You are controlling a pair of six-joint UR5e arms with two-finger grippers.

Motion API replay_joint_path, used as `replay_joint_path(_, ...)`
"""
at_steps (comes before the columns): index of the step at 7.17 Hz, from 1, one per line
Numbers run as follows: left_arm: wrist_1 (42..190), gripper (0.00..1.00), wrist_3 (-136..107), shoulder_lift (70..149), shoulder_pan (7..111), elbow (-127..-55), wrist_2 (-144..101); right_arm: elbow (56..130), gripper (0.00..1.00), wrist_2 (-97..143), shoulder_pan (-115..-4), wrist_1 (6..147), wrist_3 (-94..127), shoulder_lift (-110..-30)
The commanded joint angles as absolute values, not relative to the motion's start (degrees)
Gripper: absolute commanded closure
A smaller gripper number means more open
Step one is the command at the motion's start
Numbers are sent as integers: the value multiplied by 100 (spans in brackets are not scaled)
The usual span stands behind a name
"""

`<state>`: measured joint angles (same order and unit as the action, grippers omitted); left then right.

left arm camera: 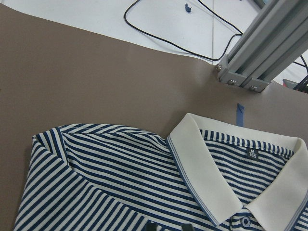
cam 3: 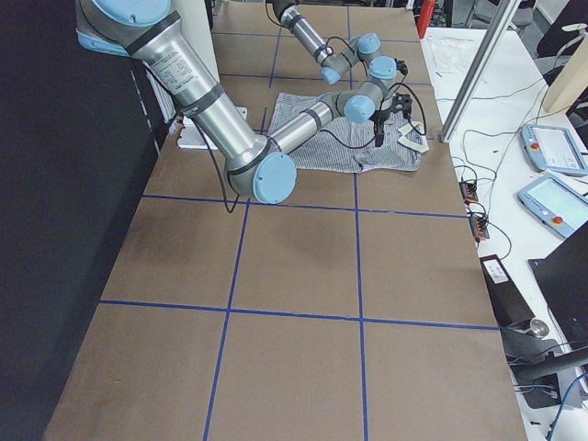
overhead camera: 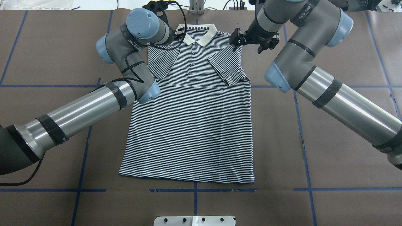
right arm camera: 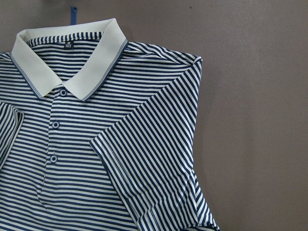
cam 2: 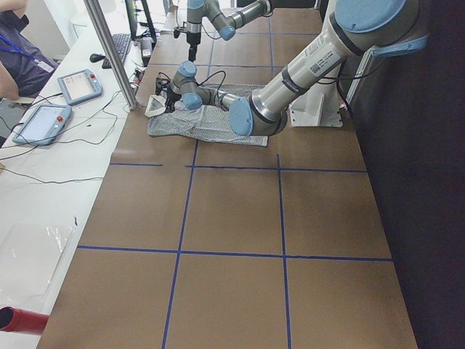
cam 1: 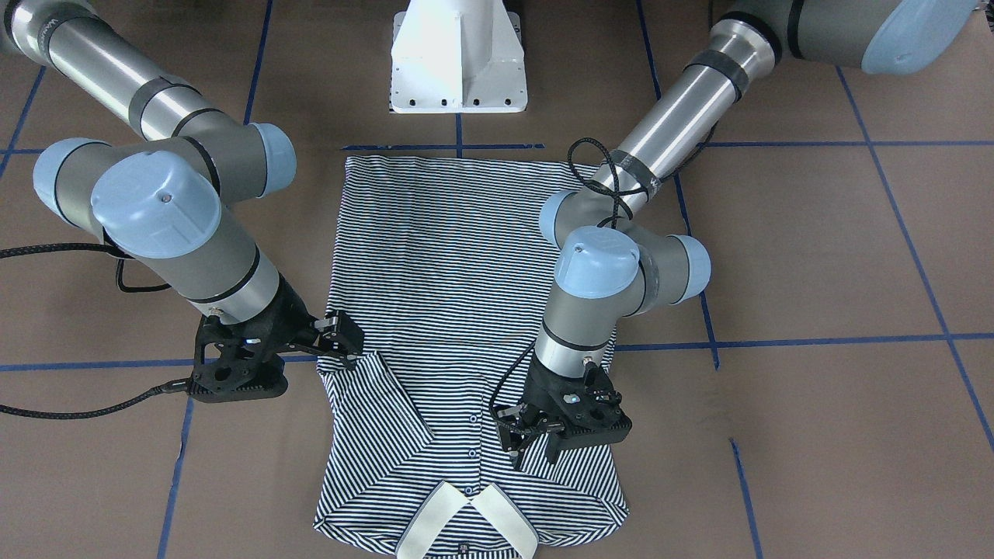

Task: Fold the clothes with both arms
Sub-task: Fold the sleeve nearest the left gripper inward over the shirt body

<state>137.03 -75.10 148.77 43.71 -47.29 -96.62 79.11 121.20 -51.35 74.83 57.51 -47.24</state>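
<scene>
The navy-and-white striped polo shirt [overhead camera: 194, 125] lies flat and face up on the brown table, its white collar [overhead camera: 201, 33] at the far end from the robot. Both short sleeves are folded in over the chest, one [overhead camera: 227, 67] on the robot's right and one [overhead camera: 160, 62] on its left. My left gripper [cam 1: 536, 454] hovers open and empty over the chest beside the placket. My right gripper [overhead camera: 248, 47] is open and empty, just outside the shirt's right shoulder edge. The wrist views show the collar [left arm camera: 202, 168] and the folded sleeve [right arm camera: 149, 159].
The white pedestal base [cam 1: 458, 62] stands at the hem end. Blue tape lines [overhead camera: 301, 125] cross the table. An aluminium post [left arm camera: 260, 53] and cables stand just past the collar edge. A side table holds teach pendants [cam 2: 80, 86].
</scene>
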Motion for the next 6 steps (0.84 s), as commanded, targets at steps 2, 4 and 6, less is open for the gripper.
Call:
replay_joint_path(2, 13354, 0, -6939, 14460, 4377, -5595, -10487, 7980, 0, 12155, -5081, 7506, 5748, -4833)
replay_joint_path(4, 11935, 0, -6401, 14135, 4613, -6673, -11001, 8809, 0, 12156, -4775, 7664, 5993, -5410)
replay_joint_path(6, 11566, 0, -5969, 12657, 5104, -8463, -12126, 9979, 0, 11833, -4135, 7681, 7270, -6315)
